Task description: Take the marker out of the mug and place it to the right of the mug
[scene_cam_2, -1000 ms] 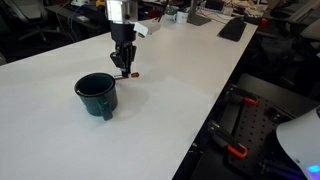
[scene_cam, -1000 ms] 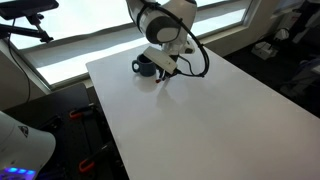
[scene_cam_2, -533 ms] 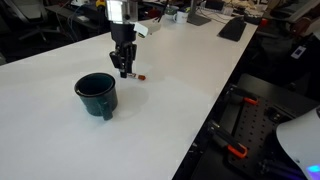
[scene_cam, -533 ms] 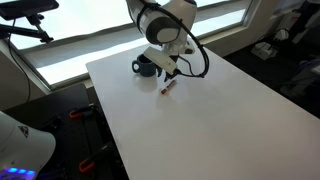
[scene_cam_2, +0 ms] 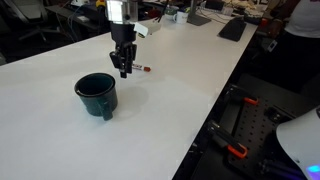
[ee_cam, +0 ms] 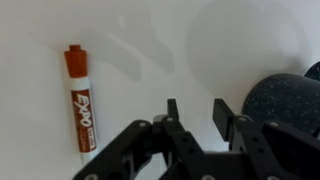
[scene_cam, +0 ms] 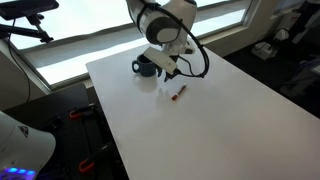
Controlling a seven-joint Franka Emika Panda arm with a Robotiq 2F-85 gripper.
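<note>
One marker (ee_cam: 79,100), one mug (scene_cam_2: 96,95), one table (scene_cam: 200,130)

Both exterior views overlook table (scene_cam: 200,120) (scene_cam_2: 150,130) and mug (scene_cam: 145,67) (scene_cam_2: 97,95) from different sides; wrist looks down.

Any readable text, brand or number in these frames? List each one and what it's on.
"EXPO": runs lengthwise along the brownish-red part of the marker, in the wrist view.
Smaller print next to it on the marker: too blurred to read.
Mug: no text visible.
Both exterior views: nothing legible; the marker is too small there.
</note>
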